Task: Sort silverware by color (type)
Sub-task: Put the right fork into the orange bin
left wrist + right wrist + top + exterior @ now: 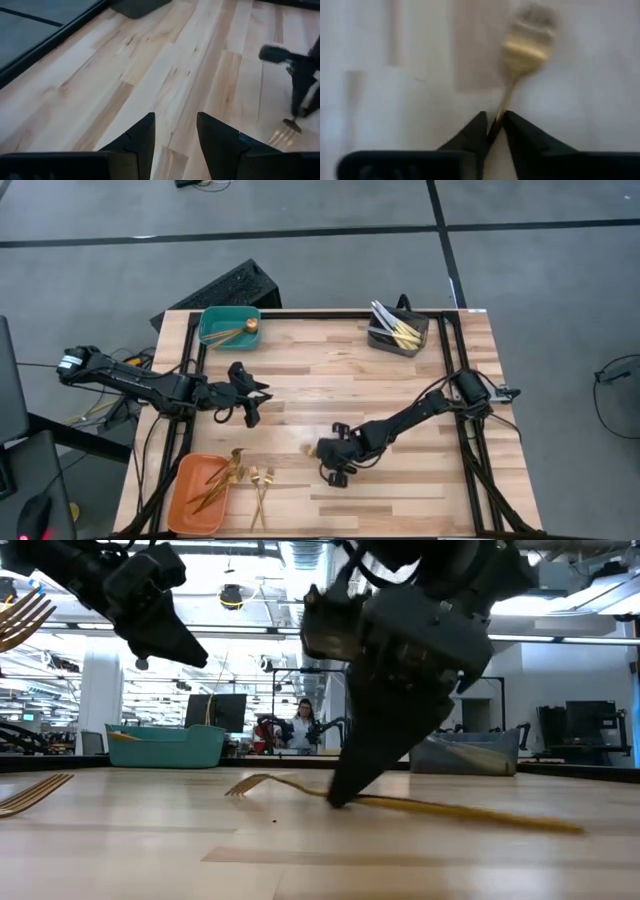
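A gold fork (450, 810) lies on the wooden table (400, 400), near its front middle. My right gripper (495, 122) stands over it, shut on it just behind the head (527, 42). My left gripper (175, 137) hangs open above the table's left part (252, 405), with nothing between its fingers. Two more gold forks (262, 485) lie flat near the front edge, beside the orange bin (190, 510). My right gripper pinches the fork's slim neck (502, 107), just behind the tines, between its two fingertips. The fingers slant down onto it from above. The fork still lies on the table, its handle end (560, 825) down on the wood and its tines (245, 785) barely raised.
The orange bin at the front left holds gold forks (220, 480). A teal bin (215, 338) at the back left holds gold pieces. A dark grey bin (400, 347) at the back right holds knives. Bare wood lies between the arms.
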Controlling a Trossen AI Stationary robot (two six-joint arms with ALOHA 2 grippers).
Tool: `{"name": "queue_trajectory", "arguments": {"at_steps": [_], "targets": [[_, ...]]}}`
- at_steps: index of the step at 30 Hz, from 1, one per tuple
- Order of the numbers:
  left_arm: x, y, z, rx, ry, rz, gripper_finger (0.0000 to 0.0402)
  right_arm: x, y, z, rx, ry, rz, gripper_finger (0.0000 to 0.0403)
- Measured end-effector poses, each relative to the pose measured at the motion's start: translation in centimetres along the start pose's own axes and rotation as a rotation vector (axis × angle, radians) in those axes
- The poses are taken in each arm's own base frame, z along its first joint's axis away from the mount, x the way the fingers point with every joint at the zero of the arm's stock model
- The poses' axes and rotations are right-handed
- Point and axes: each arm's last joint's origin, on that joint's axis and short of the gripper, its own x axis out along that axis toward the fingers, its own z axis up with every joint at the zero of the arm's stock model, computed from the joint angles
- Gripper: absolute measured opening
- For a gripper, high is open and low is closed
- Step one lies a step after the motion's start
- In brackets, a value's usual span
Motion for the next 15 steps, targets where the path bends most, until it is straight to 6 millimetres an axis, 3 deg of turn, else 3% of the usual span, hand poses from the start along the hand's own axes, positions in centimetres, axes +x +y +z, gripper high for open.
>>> {"name": "queue_trajectory", "arguments": {"at_steps": [5, 11, 15], "targets": [[0.0, 0.0, 0.0, -0.044, -0.002, 0.007, 0.0132, -0.1, -1.1, -0.4, 0.056, 0.067, -0.095, 0.0032], [0.4, -0.6, 0.2, -0.034, -0.025, -0.017, 0.0132, -1.1, -1.5, -0.2, 0.071, 0.045, -0.158, 0.0031], [1.0, -1.7, 0.5, 0.03, -0.075, -0.084, 0.0132, -3.9, -2.6, -0.2, 0.04, 0.009, -0.318, 0.0031]]}}
